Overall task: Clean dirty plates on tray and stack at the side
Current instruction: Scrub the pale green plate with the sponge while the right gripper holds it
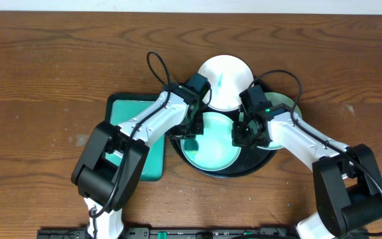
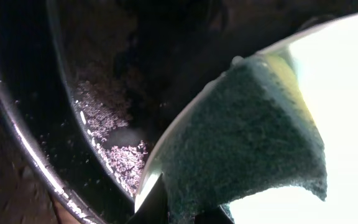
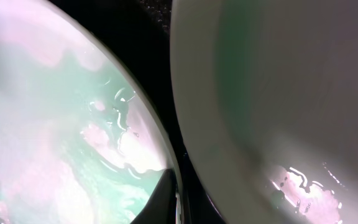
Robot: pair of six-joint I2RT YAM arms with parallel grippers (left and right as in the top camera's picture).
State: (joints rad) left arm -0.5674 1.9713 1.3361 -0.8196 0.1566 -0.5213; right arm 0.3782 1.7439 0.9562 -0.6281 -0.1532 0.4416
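Overhead view: even, diffuse light from above and sharp across the frame, with soft shadows on the table [image 1: 45,73] beneath the arms; the white plate [image 1: 225,79] at upper centre is near clipping. Left wrist view: dim and murky on the left, with a thin glint along the tray [image 2: 17,140] rim, the sponge [image 2: 253,137] softly focused, and the plate [image 2: 353,74] at far right blown out. Right wrist view: mostly sharp, with washed-out glare at upper left and small wet highlights on the pale plate [image 3: 291,180] at lower right.
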